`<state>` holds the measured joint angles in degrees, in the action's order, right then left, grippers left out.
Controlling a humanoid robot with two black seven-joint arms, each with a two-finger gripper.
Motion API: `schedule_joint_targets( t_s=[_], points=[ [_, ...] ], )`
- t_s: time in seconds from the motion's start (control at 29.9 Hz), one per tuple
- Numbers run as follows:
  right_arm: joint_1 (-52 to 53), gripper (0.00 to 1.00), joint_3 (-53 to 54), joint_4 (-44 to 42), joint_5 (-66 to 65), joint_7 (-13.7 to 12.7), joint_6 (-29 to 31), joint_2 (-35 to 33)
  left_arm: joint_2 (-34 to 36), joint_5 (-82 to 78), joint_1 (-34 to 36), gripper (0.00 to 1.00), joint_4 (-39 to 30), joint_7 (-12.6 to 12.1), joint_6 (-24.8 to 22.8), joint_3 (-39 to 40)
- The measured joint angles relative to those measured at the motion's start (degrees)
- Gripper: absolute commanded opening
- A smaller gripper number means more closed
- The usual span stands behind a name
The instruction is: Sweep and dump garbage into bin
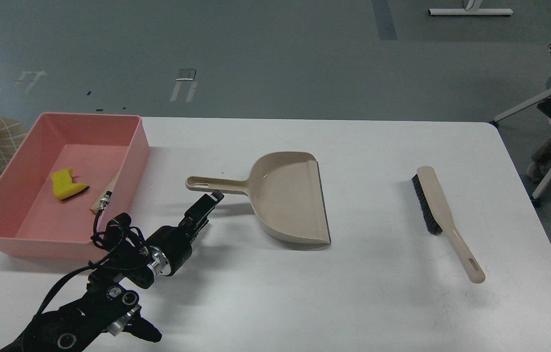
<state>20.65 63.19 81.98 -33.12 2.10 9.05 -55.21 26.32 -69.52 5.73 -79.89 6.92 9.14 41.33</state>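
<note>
1. My left arm (109,288) comes in from the near-left corner, black, cable looped around the wrist, reaching out to the far right over the white table (305,303).
2. My left pincer (212,198) is at the arm's far end, just near of the dustpan handle (214,184). It is seen dark and nearly end-on, but it is released; I cannot tell if it touches the handle. Nothing visibly held in it.
3. My right arm is in view at the far right edge.
4. Beige brush (444,217) lies flat on the right side of the table, well apart from the pincer. Black bristles face left, handle end with hang hole points to the near right.
5. Beige dustpan (290,198) sits mid-table, flat, its open lip facing right and its handle pointing left toward the bin. The pan looks empty.
6. Bin (136,146), a salmon-pink tub, sits on the left side of the table, left of the dustpan, with its near-left part at the table edge.
7. The garbage is inside the bin: yellow chunk (67,185) on the bin floor, around the middle.
8. Off-white stick (109,188) also in the bin, right of the yellow chunk, leaning by the right wall, partly hidden by my cable connector.
9. Beyond the table is grey floor (256,49). Chair legs (549,122) are at the far right.
</note>
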Motion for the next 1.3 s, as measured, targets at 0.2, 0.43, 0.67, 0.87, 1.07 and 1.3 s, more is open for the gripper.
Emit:
schedule_joint_targets(
  t_s=[0.2, 0.43, 0.67, 0.87, 1.07, 1.3],
  points=[
    [0.00, 0.97, 0.01, -0.67, 0.07, 0.10, 0.27, -0.08, 8.74, 0.79, -2.60, 0.98, -8.17, 0.00, -0.68, 1.18],
    [0.00, 0.98, 0.45, -1.57, 0.08, 0.17, 0.61, 0.10, 16.81, 5.33, -2.55, 0.97, -17.61, 0.08, -1.68, 4.59],
    [1.56, 0.98, 4.72, -8.40, 0.08, 0.36, 1.18, 5.13, 12.59, 18.70, 7.62, 0.97, -18.60, -0.66, -4.28, 15.92],
    [11.42, 0.99, 4.86, -20.89, -0.05, 0.53, 3.29, 15.00, 10.87, 27.99, 21.15, 0.97, -8.82, -0.91, -6.74, 17.44],
    [23.00, 1.00, 4.48, -36.78, -0.45, 2.95, 6.85, 27.48, -0.04, 27.75, 31.78, 0.97, 11.84, 0.90, -11.90, 17.28],
    [31.83, 1.00, -5.38, -51.69, -0.83, 17.92, 10.01, 37.35, -8.91, 27.57, 39.31, 0.98, 30.28, 6.08, -16.66, 12.94]
  ],
)
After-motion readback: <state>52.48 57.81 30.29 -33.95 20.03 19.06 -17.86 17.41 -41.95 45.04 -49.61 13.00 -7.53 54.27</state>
